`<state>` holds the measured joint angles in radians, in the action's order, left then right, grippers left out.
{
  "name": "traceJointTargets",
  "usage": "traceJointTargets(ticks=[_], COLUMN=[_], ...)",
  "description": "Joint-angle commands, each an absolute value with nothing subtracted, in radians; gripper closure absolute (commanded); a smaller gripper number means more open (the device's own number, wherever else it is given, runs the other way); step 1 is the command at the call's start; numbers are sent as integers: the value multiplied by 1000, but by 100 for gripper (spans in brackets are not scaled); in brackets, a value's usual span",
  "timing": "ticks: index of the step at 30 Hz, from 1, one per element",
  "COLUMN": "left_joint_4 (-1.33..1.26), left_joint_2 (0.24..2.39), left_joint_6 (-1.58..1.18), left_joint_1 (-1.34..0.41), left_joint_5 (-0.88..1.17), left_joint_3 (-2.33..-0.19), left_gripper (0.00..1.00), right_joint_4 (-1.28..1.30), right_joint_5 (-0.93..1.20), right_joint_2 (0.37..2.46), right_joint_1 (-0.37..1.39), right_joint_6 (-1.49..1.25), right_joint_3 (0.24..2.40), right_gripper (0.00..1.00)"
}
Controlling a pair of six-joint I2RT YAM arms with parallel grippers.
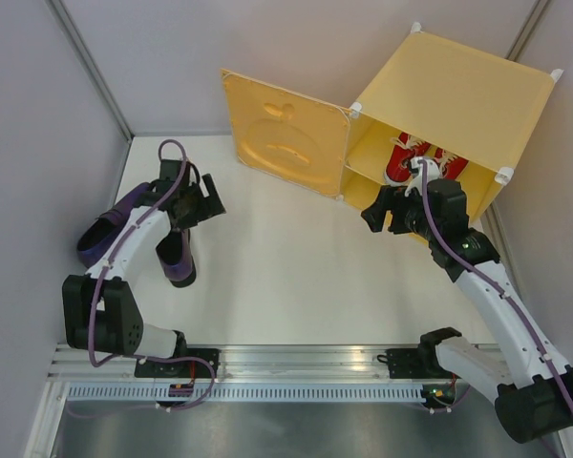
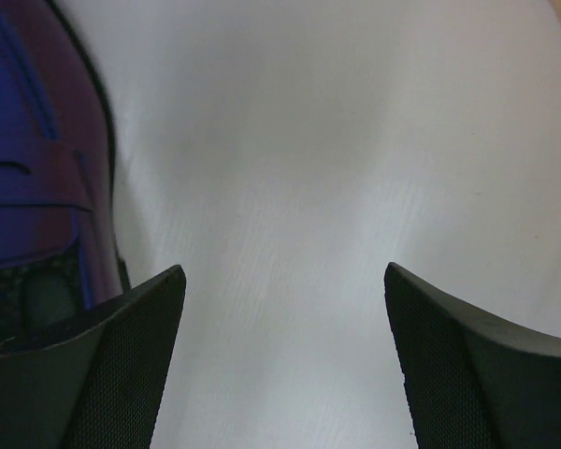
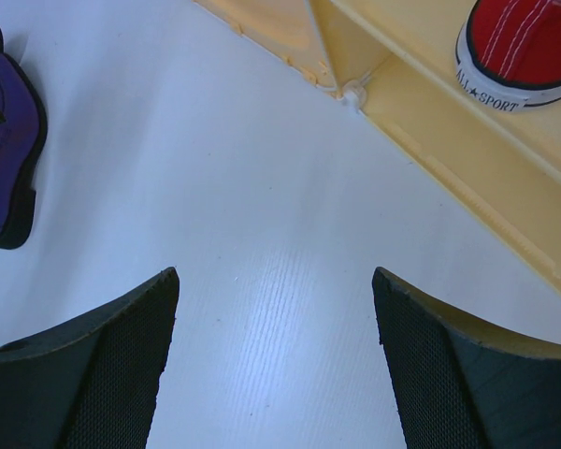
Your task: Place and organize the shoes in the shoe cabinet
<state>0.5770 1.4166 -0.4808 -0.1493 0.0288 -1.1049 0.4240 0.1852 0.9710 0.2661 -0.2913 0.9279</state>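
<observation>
- Left gripper: fingers apart with nothing between them; only bare table shows under the gap.
- One purple loafer lies just beside this gripper's left finger, on its outer side. The wrist view does not settle whether the two touch.
- Second loafer lies further out on the same side, near the wall. The left arm crosses over part of it in the top view.
- Right gripper: fingers apart and empty, over bare table just in front of the cabinet opening.
- Red sneakers: both inside the cabinet on the inner shelf, ahead and to the right of the right gripper. One toe reaches the shelf's front edge.
- Door stands swung open, ahead and to the left of the right gripper, its apple relief facing the arms. It is clear of the opening.
- From the right wrist, the nearer loafer shows far to the left, well apart, with bare table between.
</observation>
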Motion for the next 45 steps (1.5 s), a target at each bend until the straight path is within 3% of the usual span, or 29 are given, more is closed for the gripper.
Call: traceJointTargets(ticks=[1, 12, 15, 18, 19, 21, 26, 35, 45], left_joint_4=[614, 641, 652, 653, 657, 655, 655, 655, 655], left_joint_2=[1356, 1376, 1397, 1411, 1405, 1391, 1338, 1417, 1800], left_joint_6=[-511, -520, -515, -512, -514, -525, -575, -698, -594], left_joint_1=[-50, 48, 49, 35, 25, -33, -176, -629, -1006], left_joint_5=[-12, -43, -25, 33, 43, 46, 86, 25, 11], left_joint_3=[-1019, -927, -917, -904, -897, -891, -891, -1064, -1478], left_gripper=[11, 16, 22, 42, 55, 72, 96, 98, 98], right_joint_4=[373, 325, 318, 318, 318, 316, 337, 387, 431], right_joint_5=[256, 284, 276, 268, 265, 259, 247, 161, 22], right_joint_2=[931, 888, 876, 871, 870, 868, 864, 804, 701], right_joint_1=[264, 265, 268, 279, 281, 285, 290, 288, 288], right_joint_6=[-291, -296, -298, -298, -298, -295, -293, -304, -344], right_joint_3=[897, 839, 828, 825, 825, 827, 842, 868, 888], right_gripper=[13, 13, 13, 13, 13, 13, 13, 14, 14])
